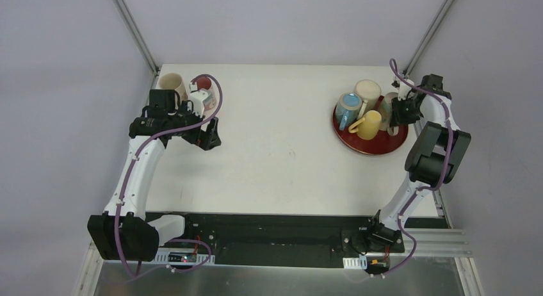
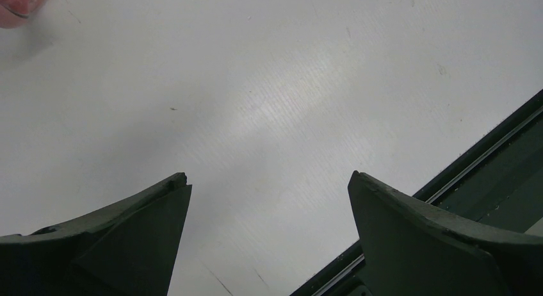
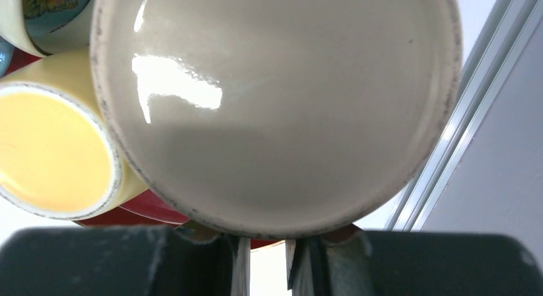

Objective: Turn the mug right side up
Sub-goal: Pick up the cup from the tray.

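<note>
A grey-beige mug (image 3: 275, 104) fills the right wrist view, its round glossy face toward the camera. In the top view this mug (image 1: 388, 110) lies at the right side of the red tray (image 1: 358, 145). My right gripper (image 3: 264, 241) is pressed against the mug's edge with its jaws nearly together, only a thin slit between them; the exact contact is hidden behind the mug. From above, the right gripper (image 1: 399, 111) sits beside the mug. My left gripper (image 1: 208, 134) hovers open over bare table at the back left, nothing between its fingers (image 2: 147, 232).
The tray also holds a yellow mug (image 1: 366, 125), a blue mug (image 1: 348, 109) and a cream mug (image 1: 368, 91). At the back left stand a cream mug and a white one (image 1: 205, 98) with a red inside. Metal frame posts rise at both back corners.
</note>
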You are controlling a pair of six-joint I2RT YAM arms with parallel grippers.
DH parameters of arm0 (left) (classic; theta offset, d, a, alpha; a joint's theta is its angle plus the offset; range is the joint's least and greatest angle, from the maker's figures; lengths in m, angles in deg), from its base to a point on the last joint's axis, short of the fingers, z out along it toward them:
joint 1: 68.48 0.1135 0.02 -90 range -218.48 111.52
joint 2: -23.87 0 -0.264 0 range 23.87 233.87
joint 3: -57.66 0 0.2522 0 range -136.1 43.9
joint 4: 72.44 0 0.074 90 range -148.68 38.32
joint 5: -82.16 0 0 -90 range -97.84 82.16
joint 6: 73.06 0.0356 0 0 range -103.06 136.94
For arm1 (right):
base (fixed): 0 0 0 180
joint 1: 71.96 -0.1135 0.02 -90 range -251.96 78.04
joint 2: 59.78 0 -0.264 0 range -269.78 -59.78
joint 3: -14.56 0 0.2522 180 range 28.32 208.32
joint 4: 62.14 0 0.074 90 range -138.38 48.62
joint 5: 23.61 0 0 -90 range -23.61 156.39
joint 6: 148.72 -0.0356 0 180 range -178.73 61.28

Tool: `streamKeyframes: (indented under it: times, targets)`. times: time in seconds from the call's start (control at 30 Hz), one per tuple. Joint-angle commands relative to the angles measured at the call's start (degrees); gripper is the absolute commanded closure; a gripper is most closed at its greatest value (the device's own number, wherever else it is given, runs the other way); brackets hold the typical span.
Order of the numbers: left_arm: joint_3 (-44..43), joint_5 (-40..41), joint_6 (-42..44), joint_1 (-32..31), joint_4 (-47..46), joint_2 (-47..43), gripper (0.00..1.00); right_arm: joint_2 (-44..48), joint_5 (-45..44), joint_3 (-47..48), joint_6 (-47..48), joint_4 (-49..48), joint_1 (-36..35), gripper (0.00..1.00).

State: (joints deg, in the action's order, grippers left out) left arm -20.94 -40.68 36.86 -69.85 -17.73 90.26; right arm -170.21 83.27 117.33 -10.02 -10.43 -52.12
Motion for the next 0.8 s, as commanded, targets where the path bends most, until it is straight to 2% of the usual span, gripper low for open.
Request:
streamKeyframes:
  times: [0.0, 0.17, 0.77]
  targets:
    - [0.5, -2.2, -0.5, 0.7, -0.9, -1.8, 0.01, 2.2, 0.2, -1.3, -1.0, -2.6, -0.2, 0.87]
    - [0.5, -2.6, -0.7, 0.8, -1.0, -1.8, 0.01, 4.0, -0.4, -4.6, -2.1, -6.8, -0.2, 0.99]
    - [0.4, -3.2, -0.9, 0.9, -1.0, -1.8, 0.01, 14.5, 1.7, -14.3, -7.2, -21.1, 0.4, 1.0]
